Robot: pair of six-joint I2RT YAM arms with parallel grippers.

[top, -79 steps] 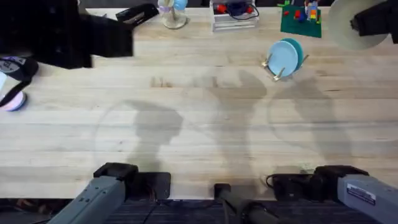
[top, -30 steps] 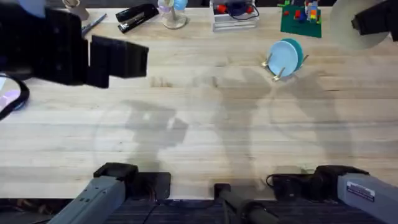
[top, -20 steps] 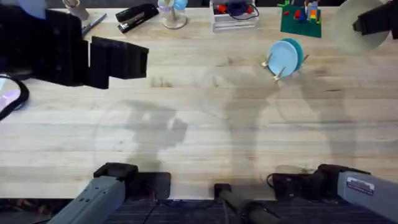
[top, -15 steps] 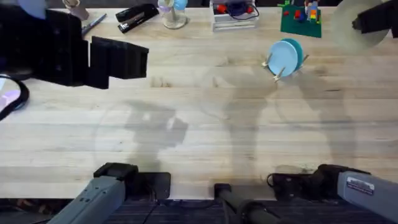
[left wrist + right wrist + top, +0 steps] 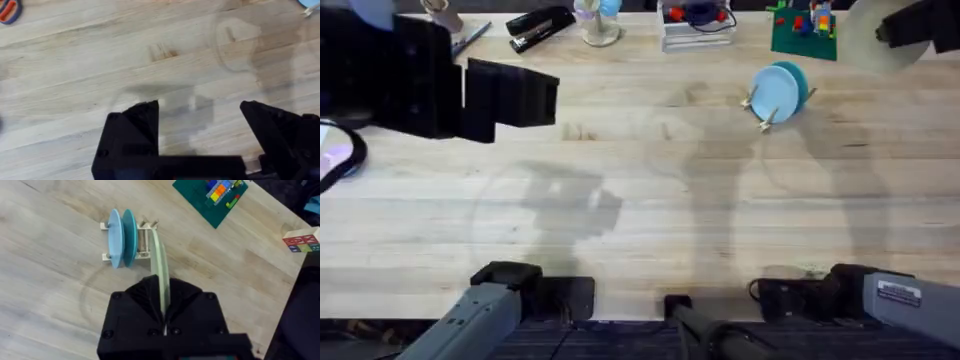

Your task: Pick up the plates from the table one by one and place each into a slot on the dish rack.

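My right gripper [image 5: 164,311] pinches the cream plate [image 5: 159,265] edge-on above the dish rack [image 5: 142,240], where the teal plate [image 5: 129,236] and a light-blue plate [image 5: 114,237] stand slotted on the desk [image 5: 650,200], so one insertion remains, while my left gripper [image 5: 200,135] hangs wide, empty.

Pale wood table [image 5: 650,200] with long plank grain. Light-wood rack [image 5: 142,242] holds a light-blue plate [image 5: 114,237] and a teal plate [image 5: 130,236]. Pale cream plate [image 5: 161,275] sits in the black right gripper [image 5: 164,311]. Black left gripper [image 5: 200,140]. Green board [image 5: 207,200] carries bright multicoloured blocks.
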